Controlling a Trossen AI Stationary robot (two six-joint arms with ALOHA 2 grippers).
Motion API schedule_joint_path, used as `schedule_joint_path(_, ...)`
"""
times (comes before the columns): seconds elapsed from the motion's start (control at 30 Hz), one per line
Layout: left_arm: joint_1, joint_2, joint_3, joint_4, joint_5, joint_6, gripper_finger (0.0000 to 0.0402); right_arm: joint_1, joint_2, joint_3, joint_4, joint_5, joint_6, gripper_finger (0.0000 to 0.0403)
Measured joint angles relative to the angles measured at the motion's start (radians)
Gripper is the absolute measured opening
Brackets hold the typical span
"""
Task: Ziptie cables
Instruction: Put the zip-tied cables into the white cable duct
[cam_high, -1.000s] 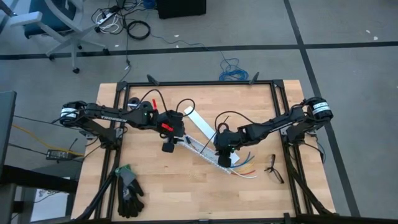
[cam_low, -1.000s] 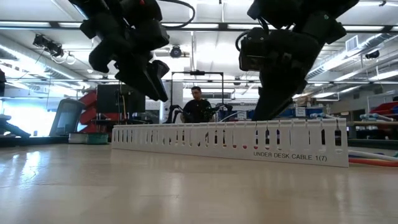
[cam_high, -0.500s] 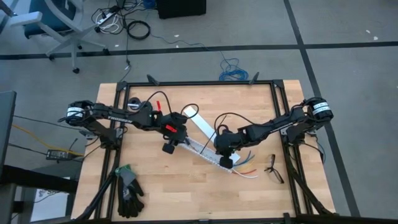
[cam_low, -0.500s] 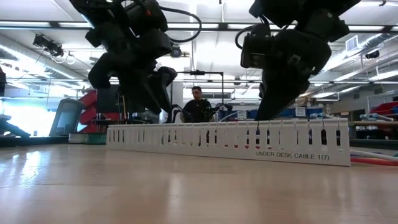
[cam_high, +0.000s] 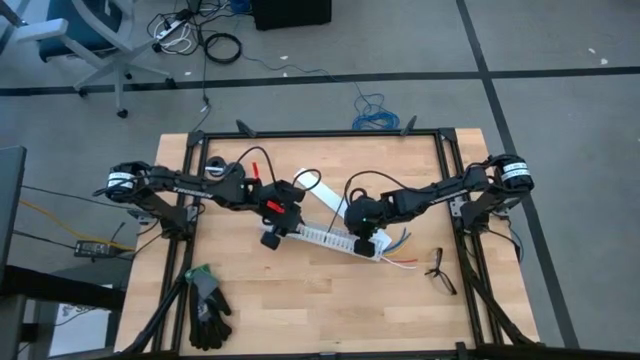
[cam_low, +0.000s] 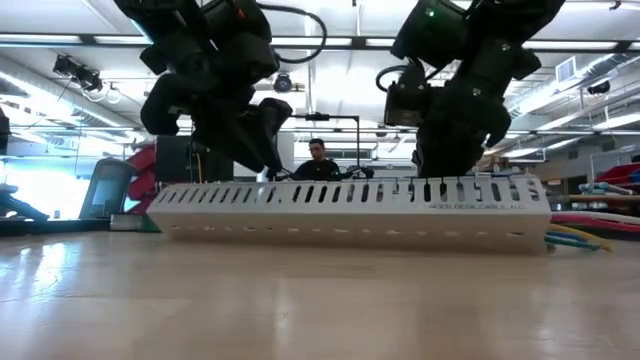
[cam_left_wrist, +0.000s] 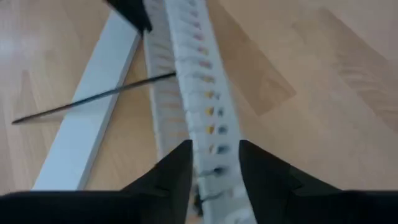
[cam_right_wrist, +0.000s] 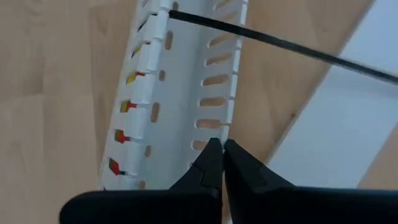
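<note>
Two dark arms meet over a pale wooden table (cam_high: 250, 300) in a workshop with grey floor; a person (cam_low: 318, 160) stands far behind. The white slotted duct (cam_high: 335, 240) lies slantwise across the tabletop, the cables (cam_high: 405, 258) spilling from its right end, coloured wires showing through its slots. The ziptie (cam_right_wrist: 280, 42), a thin black strip, crosses the duct near its top. The left gripper (cam_left_wrist: 214, 171) straddles one end of the duct, fingers parted around it; the right gripper (cam_right_wrist: 222, 152) has its fingers pressed together at the duct's slotted wall.
</note>
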Motion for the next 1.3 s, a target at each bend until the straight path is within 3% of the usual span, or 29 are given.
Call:
schedule_joint_path(0.3, -0.012, 0.0, 0.021, -0.008, -0.054, 0.0, 0.0011, 0.023, 0.0, 0.0, 0.046, 0.0, -0.005, 0.0)
schedule_joint_path(0.5, -0.018, 0.008, 0.021, -0.017, -0.044, -0.004, 0.0008, 0.06, 0.0, 0.0, 0.066, 0.045, -0.028, 0.0)
schedule_joint_path(0.97, -0.038, 0.119, 0.021, -0.014, 0.101, -0.056, 0.0001, 0.086, 0.0, 0.0, 0.127, 0.09, -0.059, 0.0)
schedule_joint_path(1.13, -0.037, 0.122, 0.021, -0.031, 0.081, -0.061, 0.0001, 0.086, 0.0, 0.0, 0.128, 0.085, -0.055, 0.0)
schedule_joint_path(1.3, -0.026, 0.122, 0.021, -0.066, -0.005, -0.063, 0.0001, 0.086, 0.0, 0.0, 0.128, 0.085, -0.055, 0.0)
